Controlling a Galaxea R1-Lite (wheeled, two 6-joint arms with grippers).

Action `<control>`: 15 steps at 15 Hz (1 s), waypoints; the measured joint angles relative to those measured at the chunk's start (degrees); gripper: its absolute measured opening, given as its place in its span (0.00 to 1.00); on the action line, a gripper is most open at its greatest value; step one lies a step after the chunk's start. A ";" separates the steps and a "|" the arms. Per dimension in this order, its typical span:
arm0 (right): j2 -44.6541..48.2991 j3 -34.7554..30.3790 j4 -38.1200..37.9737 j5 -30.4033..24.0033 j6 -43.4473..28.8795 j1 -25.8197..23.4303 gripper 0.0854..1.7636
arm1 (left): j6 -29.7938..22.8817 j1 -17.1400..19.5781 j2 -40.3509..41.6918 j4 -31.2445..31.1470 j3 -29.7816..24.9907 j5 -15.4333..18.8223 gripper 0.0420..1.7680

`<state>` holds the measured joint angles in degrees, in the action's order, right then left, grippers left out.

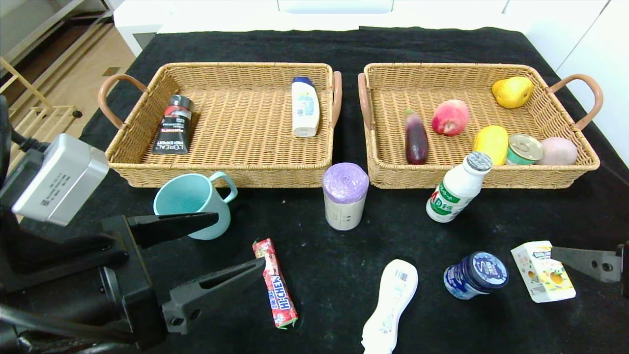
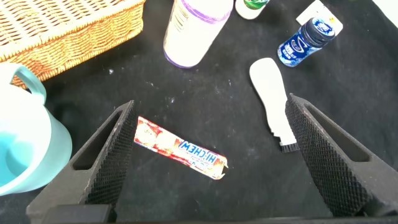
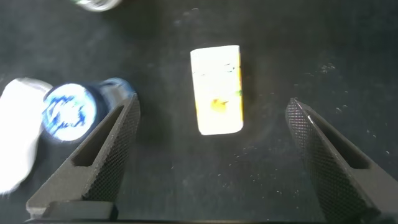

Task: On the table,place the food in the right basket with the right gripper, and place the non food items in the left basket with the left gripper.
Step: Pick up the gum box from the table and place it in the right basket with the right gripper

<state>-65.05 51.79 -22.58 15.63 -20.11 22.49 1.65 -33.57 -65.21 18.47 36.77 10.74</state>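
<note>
Left gripper (image 1: 226, 246), black with two tapered fingers, jaws spread and empty, hovers near-left over the black-draped table (image 1: 344, 236), between the teal mug (image 1: 191, 204) and the red Hi-Chew candy stick (image 1: 275, 282). Right gripper (image 3: 211, 134), jaws spread and empty, hangs near-right above the small pale yellow carton (image 1: 543, 270). Dark-blue-lidded jar (image 1: 475, 275) lies just left of the carton. Left tan wicker basket (image 1: 221, 169) and right tan wicker basket (image 1: 484, 177) sit at the far side.

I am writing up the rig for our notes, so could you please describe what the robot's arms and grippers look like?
Both arms are black. The left gripper has two long, tapered black fingers with cross-hatched textured inner pads and small round holes near the base. A light grey rectangular box with a small printed label sits on its wrist, with a black cable beside it. The right gripper has the same tapered black fingers.
</note>
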 joint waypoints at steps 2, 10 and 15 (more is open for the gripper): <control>-1.73 0.48 -0.11 0.10 -0.15 -0.65 0.97 | 0.00 0.00 0.00 0.00 -0.04 0.00 0.97; -7.33 0.83 -0.66 -4.91 0.94 -4.85 0.97 | 0.11 0.11 0.11 -0.04 -0.11 -0.41 0.97; -10.72 0.52 -0.13 -4.80 2.54 -6.35 0.97 | -2.74 0.11 0.22 -0.06 -0.11 -0.44 0.97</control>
<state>-75.76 52.31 -22.71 10.83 -17.58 16.14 -1.10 -33.46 -64.99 18.41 36.66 10.30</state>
